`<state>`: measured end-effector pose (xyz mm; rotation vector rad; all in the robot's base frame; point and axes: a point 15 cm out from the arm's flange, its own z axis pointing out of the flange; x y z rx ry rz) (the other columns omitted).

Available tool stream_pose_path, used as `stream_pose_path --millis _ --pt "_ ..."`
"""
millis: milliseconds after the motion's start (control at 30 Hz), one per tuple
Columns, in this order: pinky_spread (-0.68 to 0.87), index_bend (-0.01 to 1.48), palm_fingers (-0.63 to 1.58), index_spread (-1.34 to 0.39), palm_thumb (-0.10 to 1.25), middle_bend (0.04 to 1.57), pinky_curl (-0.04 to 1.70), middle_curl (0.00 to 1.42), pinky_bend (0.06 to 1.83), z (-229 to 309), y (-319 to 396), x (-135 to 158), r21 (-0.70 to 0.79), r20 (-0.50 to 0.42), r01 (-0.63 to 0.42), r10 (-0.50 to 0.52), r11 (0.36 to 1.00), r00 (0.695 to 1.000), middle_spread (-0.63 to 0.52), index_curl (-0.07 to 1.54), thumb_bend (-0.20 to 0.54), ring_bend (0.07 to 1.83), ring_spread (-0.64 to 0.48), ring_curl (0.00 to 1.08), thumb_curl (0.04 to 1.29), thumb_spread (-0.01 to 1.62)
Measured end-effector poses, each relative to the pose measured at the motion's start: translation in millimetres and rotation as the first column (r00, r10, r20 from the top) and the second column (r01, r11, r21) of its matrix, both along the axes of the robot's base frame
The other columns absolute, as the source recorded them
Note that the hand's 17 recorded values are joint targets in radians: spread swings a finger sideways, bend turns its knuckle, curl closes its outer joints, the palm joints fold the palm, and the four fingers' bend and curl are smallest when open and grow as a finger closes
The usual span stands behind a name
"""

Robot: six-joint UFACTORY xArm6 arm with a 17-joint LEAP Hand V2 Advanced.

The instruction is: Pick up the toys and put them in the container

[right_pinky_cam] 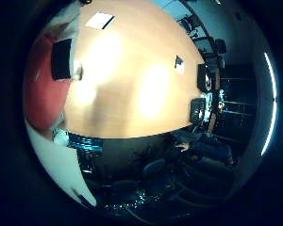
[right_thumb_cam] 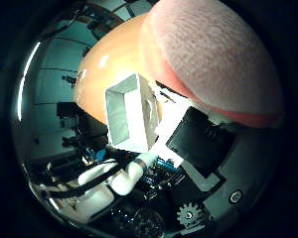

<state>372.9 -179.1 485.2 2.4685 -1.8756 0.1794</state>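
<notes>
One soft pink-and-red pad (right_thumb_cam: 213, 54), part of the hand (right_thumb_cam: 208, 148)

Hand (right_thumb_cam: 198, 163), lower right of thumb-side view: black blocks, grey-white casing, a small white toothed gear and a round screw; white rounded arm segments lower left

A soft pad sits on the palm of the hand (right_thumb_cam: 208, 163). A container (right_thumb_cam: 129, 114) is close to the hand.
</notes>
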Motion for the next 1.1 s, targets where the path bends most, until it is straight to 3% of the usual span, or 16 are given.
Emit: stream_pose_path --millis 567,900,1100 --pt "-0.22 1.02 1.07 -0.29 1.0 1.18 1.14 0.97 1.14 38.8 187.9 6.1 0.014 0.054 -0.215 0.214 0.976 0.975 -0.21 0.92 -0.012 1.31 -0.25 0.85 0.48 1.18" --pt "-0.23 1.02 1.07 -0.29 1.01 1.17 1.14 0.97 1.13 47.9 245.5 -17.2 0.023 0.087 -0.291 0.288 0.956 0.954 -0.21 0.92 -0.011 1.31 -0.26 0.86 0.48 1.18" --pt "-0.23 1.02 1.07 -0.29 1.01 1.17 1.14 0.98 1.13 26.6 251.7 -37.7 0.032 0.054 -0.292 0.29 0.956 0.956 -0.21 0.93 -0.012 1.3 -0.26 0.86 0.48 1.18"
